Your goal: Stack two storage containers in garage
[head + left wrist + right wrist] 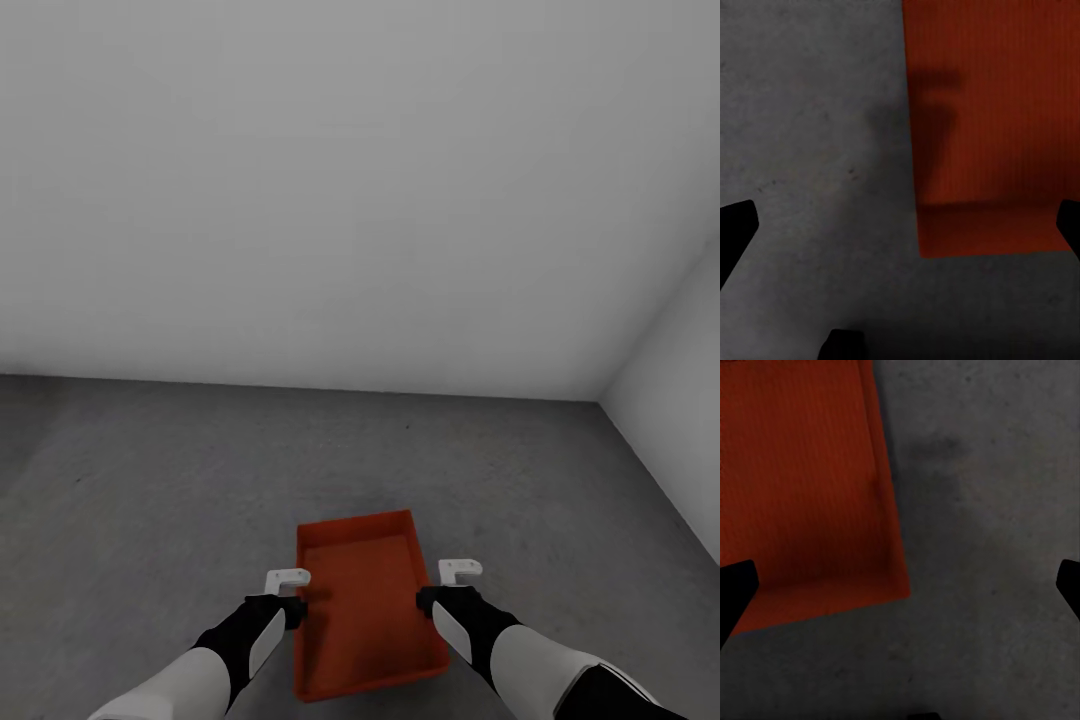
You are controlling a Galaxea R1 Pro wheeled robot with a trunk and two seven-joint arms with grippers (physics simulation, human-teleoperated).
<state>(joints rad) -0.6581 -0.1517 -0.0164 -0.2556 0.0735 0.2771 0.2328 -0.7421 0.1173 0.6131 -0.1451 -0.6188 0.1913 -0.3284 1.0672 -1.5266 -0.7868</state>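
Head view shows 1 orange bin [365, 605] resting on the grey garage floor [150, 480] between the left gripper [288, 580] and right gripper [460, 572], both open and empty; a careless retreat could nudge it askew

One storage container [365, 600] visible: orange-red rectangular bin, plain tapered walls, no lid, open side up, empty inside. Sits at lower centre of the head frame, long axis running away from camera, slightly skewed. Rests flat on the floor [150, 480], rough mottled dark grey concrete, in the garage with pale grey walls [330, 180]. Left wrist view shows container's orange wall [990, 127] at upper right; right wrist view shows it [795, 480] at upper left.
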